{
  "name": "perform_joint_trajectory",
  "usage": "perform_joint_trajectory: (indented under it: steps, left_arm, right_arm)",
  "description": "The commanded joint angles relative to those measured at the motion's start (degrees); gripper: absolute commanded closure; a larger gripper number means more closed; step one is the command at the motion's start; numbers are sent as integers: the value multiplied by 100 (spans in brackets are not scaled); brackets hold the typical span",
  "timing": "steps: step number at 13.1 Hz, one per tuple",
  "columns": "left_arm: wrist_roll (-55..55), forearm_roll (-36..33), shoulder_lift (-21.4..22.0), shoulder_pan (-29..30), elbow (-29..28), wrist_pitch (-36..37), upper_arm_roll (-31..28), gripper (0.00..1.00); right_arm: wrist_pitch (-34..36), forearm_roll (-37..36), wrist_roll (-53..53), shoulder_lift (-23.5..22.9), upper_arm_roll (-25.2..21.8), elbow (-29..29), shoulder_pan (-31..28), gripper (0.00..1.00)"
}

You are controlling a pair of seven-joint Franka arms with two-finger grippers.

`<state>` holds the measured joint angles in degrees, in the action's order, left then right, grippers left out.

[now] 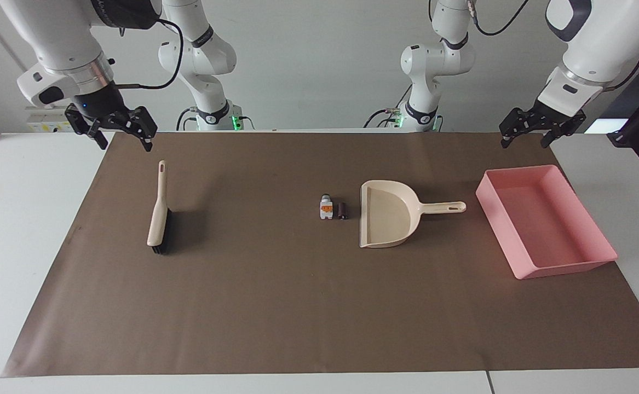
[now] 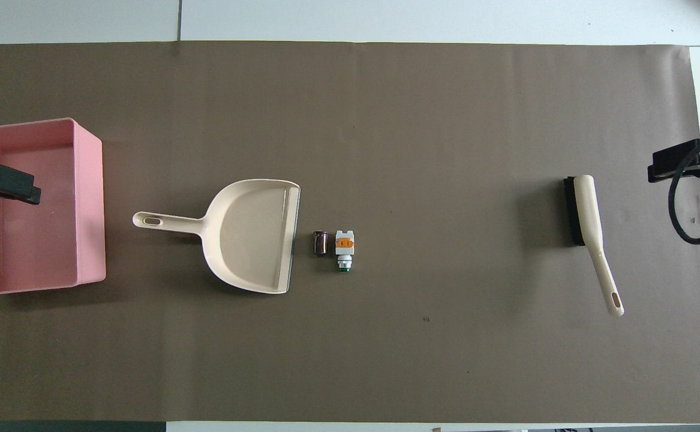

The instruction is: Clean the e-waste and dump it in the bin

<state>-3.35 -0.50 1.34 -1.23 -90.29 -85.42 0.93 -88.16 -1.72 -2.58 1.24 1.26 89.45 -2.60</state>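
The pink bin (image 1: 545, 221) at my left arm's end of the worktop (image 1: 29, 230) looks bare inside, and so does the dustpan (image 1: 386, 219) beside it. Two scraps, a white piece (image 1: 326, 208) and a dark cylinder (image 1: 343, 210), lie just off the dustpan's mouth, well apart from both hands. My left hand (image 1: 526, 138) hangs over the bin's near edge, fingers apart and holding nothing. My right hand (image 1: 125, 140) waits high at the brush's end of the worktop, also spread. Only the overhead view shows a green tip on the white piece, I think.
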Motion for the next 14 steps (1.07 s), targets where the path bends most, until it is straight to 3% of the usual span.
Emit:
perform_joint_trajectory:
  steps: [1, 4, 7, 9, 12, 14]
  left_arm:
    - [45, -46, 138, 53, -120, 60, 39, 1]
    - [36, -46, 147, 53, -129, 542, -13, 1]
    - [45, -46, 147, 44, -129, 518, -5, 1]
    - [-16, -55, 147, 35, -129, 308, -5, 2]
    - [-208, -55, 138, -18, -147, -79, 4, 3]
    - [-1023, -46, 138, -26, -164, -369, 13, 3]
  right_arm:
    - [-35, -4, 118, 61, 24, 91, -39, 0]
    - [-96, 5, 153, 70, 24, 117, -118, 0]
    - [-140, 5, 153, 157, 24, 344, -74, 0]
    - [-769, 5, 249, 481, 24, 1097, -57, 0]
    - [-1912, 14, 320, 1131, -2, 2775, -118, 0]
    - [-2126, 14, 320, 1142, -11, 3192, -136, 0]
